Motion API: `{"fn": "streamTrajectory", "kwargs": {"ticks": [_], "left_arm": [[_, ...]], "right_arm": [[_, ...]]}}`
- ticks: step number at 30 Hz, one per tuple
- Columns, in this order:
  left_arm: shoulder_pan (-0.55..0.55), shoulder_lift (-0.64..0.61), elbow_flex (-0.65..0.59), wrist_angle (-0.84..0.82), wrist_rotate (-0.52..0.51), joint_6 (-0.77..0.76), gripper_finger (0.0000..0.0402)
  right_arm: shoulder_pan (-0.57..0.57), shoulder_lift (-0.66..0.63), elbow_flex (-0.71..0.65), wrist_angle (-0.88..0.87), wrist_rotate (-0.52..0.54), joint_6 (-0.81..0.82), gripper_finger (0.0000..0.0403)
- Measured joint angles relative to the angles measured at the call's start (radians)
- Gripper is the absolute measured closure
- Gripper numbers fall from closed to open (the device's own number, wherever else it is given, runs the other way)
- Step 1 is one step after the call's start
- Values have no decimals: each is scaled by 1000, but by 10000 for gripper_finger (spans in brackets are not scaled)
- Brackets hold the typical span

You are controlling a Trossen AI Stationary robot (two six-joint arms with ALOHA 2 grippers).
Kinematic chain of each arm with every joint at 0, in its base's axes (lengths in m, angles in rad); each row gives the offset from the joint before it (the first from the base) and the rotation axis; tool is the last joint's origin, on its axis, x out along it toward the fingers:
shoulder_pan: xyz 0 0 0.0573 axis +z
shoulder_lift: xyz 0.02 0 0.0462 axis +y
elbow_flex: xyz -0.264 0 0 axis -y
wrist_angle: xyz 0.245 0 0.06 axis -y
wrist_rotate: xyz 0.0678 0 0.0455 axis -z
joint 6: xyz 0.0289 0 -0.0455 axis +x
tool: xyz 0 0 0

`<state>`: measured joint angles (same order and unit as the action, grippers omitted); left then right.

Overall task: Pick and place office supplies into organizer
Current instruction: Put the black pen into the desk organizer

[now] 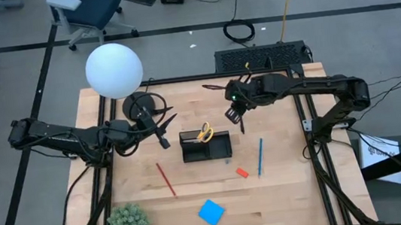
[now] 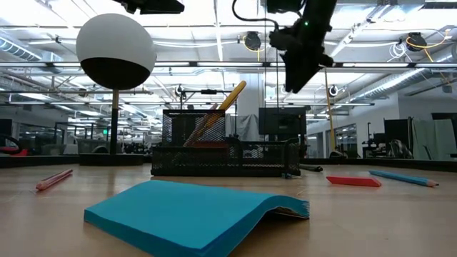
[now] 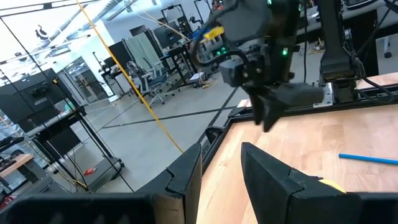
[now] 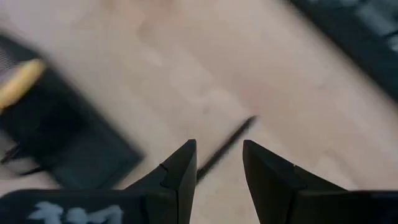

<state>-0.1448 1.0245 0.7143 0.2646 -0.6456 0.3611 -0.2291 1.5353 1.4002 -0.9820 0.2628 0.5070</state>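
I have the right gripper (image 1: 241,121) hanging in the air above the table (image 1: 293,193), just off the organizer's (image 1: 206,147) far right corner. Its fingers (image 4: 180,168) stand a narrow gap apart with nothing between them; through that gap I see a thin dark pen (image 4: 227,148) lying on the wood below, untouched. The organizer sits just beside this gripper, toward the table's middle, with the yellow-handled scissors (image 1: 204,133) standing in its tall compartment.

The left gripper (image 1: 163,140) waits on the other side of the organizer, close to its left end and near the lamp's (image 1: 114,71) black base. Its fingers (image 3: 186,174) are also slightly parted and hold nothing.

On the near side of the right gripper lie the blue pencil (image 1: 260,156) and the small red eraser (image 1: 242,173), both well clear of it. The red pencil (image 1: 166,179) lies nearer the left gripper. The blue note pad (image 1: 211,212) rests near the front edge, well apart from both.
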Motion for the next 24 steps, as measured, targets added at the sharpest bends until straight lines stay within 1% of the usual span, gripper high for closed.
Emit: {"fn": "streamTrajectory", "kwargs": {"ticks": [2,5,9,11,12,16,18,22,24], "left_arm": [[0,0,0,0,0,-2,282],[0,0,0,0,0,-2,282],[0,0,0,0,0,-3,282],[0,0,0,0,0,-3,282],[0,0,0,0,0,-2,282],[0,0,0,0,0,-2,282],[0,0,0,0,0,-2,282],[0,0,0,0,0,-2,282],[0,0,0,0,0,-2,282]], "right_arm": [[0,2,11,-16,-45,4,280],[-1,2,16,-53,-52,41,280],[-19,54,14,-163,-59,120,280],[-34,87,14,-191,-63,160,280],[-42,107,14,-197,-84,170,280],[-68,197,14,-165,-203,191,280],[-73,232,14,-124,-233,208,280],[-72,264,14,-64,-233,266,280],[-70,263,14,-56,-203,287,280]]}}
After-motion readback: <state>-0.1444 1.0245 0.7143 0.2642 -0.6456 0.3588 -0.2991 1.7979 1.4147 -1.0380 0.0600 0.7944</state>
